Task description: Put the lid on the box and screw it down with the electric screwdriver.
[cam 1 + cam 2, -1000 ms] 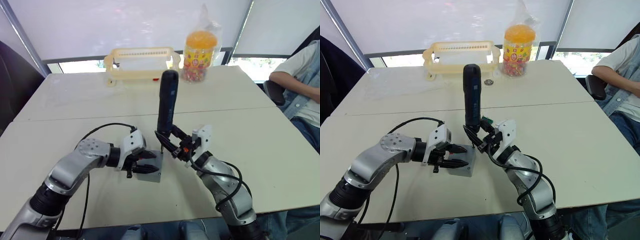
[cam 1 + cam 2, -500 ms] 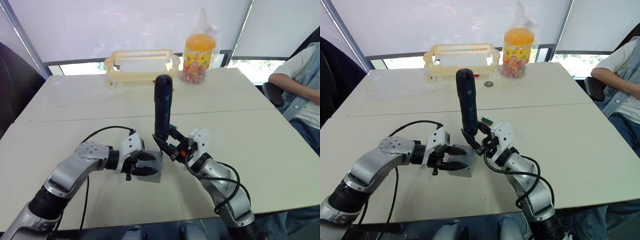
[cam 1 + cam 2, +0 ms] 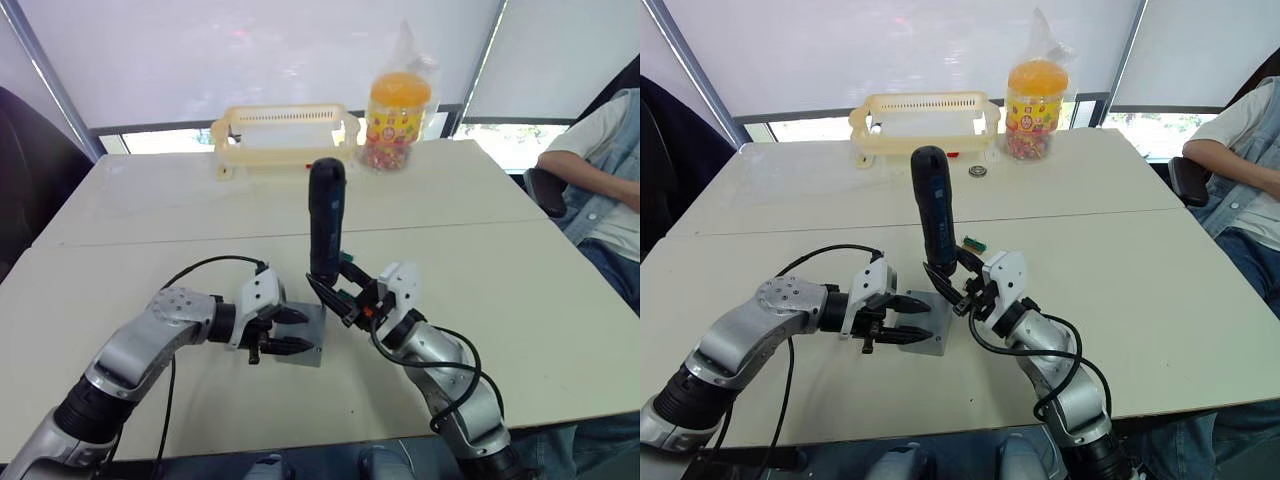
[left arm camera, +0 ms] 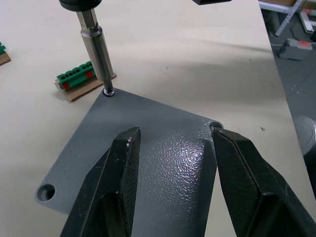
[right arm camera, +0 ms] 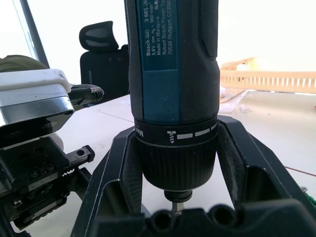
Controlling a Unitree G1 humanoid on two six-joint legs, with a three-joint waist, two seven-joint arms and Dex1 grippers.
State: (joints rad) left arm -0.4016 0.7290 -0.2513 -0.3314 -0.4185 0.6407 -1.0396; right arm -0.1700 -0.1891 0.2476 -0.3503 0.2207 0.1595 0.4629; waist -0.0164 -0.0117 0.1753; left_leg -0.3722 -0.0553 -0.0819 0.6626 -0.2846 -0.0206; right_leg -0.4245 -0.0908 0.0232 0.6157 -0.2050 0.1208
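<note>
The grey lid (image 4: 163, 148) lies flat on the grey box (image 3: 928, 349) near the front of the table. My left gripper (image 4: 173, 143) is open, its two black fingers (image 4: 121, 163) spread over the lid's top. My right gripper (image 3: 333, 298) is shut on the lower end of the electric screwdriver (image 3: 325, 215), a black and blue tool held upright. Its metal bit (image 4: 98, 54) stands in the screw hole at one far corner of the lid. Open screw holes show at two other corners.
A green-and-tan block (image 4: 79, 84) lies just beyond the box. At the table's far edge stand a pale yellow slotted basket (image 3: 285, 130) and a jar with an orange lid (image 3: 398, 105); a small round part (image 3: 978, 171) lies nearby. A person (image 3: 600, 170) sits at the right.
My right gripper has held the screwdriver almost still at the lid's corner. The left gripper has stayed on the lid.
</note>
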